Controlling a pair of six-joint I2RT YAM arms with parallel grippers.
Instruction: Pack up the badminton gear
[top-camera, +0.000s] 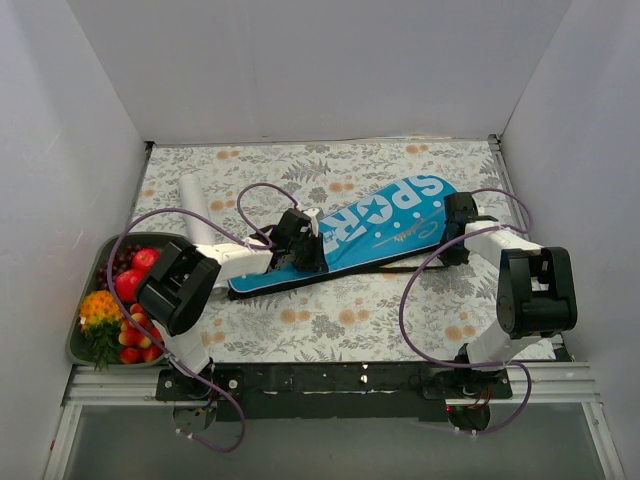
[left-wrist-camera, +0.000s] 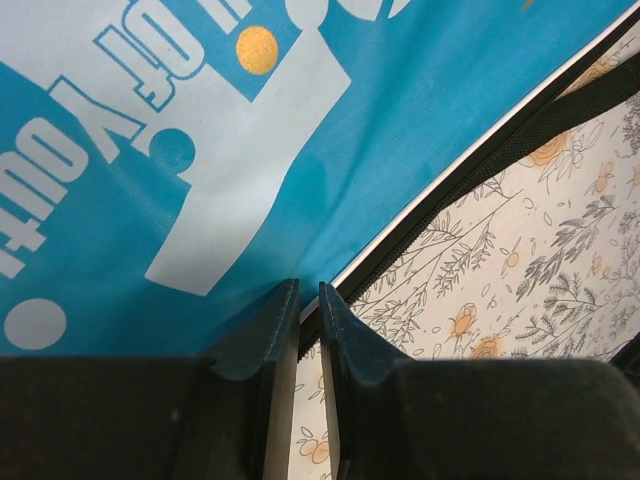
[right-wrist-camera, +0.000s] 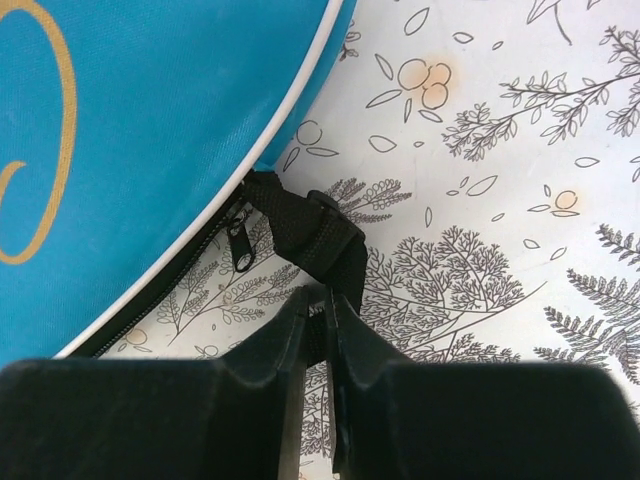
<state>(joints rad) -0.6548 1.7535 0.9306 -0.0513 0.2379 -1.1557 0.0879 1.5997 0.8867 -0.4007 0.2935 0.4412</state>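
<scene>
The long blue cover (top-camera: 375, 225) is lying slantwise across the floral tablecloth (top-camera: 330, 320), its lettered head end pointing to the far right. The left gripper (left-wrist-camera: 309, 292) is sitting at the cover's piped rim with its jaws almost together, seemingly nipping only that thin edge. The right gripper (right-wrist-camera: 318, 297) is clamping a black webbing strap (right-wrist-camera: 310, 235) at the head end, just beside the zipper pull (right-wrist-camera: 240, 245).

The weak point, to my eye, is that left-hand pinch. It is biting very little fabric. If the right arm is tugging the strap, the rim could slip free and the whole cover would go sliding over the cloth instead of staying braced. A hard pull on the strap could also bunch the tablecloth.

The white cardboard tube (top-camera: 194, 208) is lying near the cover's narrow end, and the cover swinging that way could roll it off towards the tray of fruit (top-camera: 72, 340).

I am seeing no rackets or shuttlecocks, so I cannot tell whether they are inside; zipping on a wrong guess would leave the packing half done.
</scene>
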